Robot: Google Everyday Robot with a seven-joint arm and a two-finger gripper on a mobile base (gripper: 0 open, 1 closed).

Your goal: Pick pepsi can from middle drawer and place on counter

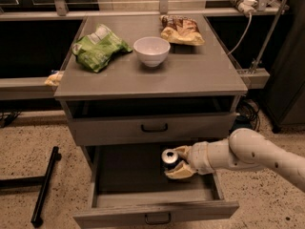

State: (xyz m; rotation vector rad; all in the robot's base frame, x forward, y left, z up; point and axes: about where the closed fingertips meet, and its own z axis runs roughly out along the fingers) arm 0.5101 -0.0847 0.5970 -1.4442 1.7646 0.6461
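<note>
The pepsi can [168,157], dark with a silver top, is upright inside the open middle drawer [152,208], at its right side. My gripper [177,161] reaches in from the right on a white arm and is shut on the can, one finger [183,150] above and behind it, the other finger [177,172] below and in front. The can looks slightly raised off the drawer floor. The counter [190,70] is the flat grey cabinet top above.
On the counter stand a white bowl [151,51], a green chip bag [97,47] at the left and a brown snack bag [182,30] at the back. A shut drawer front [153,128] is above the open drawer. A black bar [45,185] lies on the floor at the left.
</note>
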